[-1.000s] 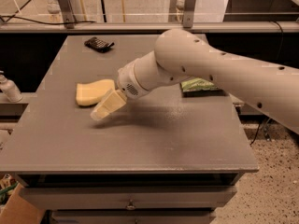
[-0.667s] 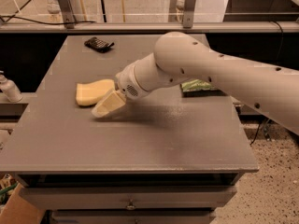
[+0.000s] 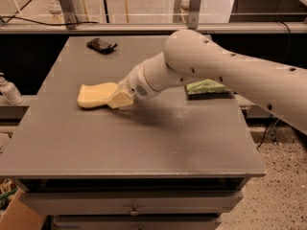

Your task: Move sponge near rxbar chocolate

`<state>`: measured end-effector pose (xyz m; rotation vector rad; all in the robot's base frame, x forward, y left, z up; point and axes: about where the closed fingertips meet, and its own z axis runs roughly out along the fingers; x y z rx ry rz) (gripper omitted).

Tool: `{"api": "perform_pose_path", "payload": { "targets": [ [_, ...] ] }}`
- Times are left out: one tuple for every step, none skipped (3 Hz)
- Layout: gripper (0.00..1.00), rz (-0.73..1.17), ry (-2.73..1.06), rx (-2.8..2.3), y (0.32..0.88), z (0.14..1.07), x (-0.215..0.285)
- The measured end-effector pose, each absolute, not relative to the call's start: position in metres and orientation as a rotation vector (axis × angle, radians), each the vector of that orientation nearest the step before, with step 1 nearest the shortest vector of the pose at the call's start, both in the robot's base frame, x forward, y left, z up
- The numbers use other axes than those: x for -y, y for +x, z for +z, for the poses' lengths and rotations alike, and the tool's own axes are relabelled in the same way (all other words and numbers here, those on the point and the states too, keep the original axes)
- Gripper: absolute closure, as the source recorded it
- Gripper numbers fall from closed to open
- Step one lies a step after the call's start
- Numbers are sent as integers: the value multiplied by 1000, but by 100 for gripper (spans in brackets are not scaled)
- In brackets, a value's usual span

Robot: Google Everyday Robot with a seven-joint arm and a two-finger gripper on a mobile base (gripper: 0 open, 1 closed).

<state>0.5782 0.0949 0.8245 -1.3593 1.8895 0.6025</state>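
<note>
The pale yellow sponge (image 3: 94, 94) lies flat on the grey table (image 3: 144, 143), left of centre. The rxbar chocolate (image 3: 101, 45), a small black bar, lies at the table's far left, well beyond the sponge. My gripper (image 3: 119, 99) reaches in from the right on a thick white arm. Its yellowish fingers sit low at the sponge's right end, touching or overlapping its edge.
A green chip bag (image 3: 207, 88) lies at the table's right side, partly behind my arm. A white bottle (image 3: 8, 90) stands off the table's left edge. Metal railing posts run behind the far edge. Drawers sit under the front edge.
My gripper has moved slightly right and back toward the sponge, from just in front of it to its right end. The sponge has not moved.
</note>
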Motion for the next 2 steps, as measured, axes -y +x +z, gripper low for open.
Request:
{"api": "perform_pose_path", "payload": {
  "targets": [
    [88, 569, -1350, -1901, 582, 835, -76],
    [100, 512, -1306, -1912, 590, 854, -45]
  ]
}}
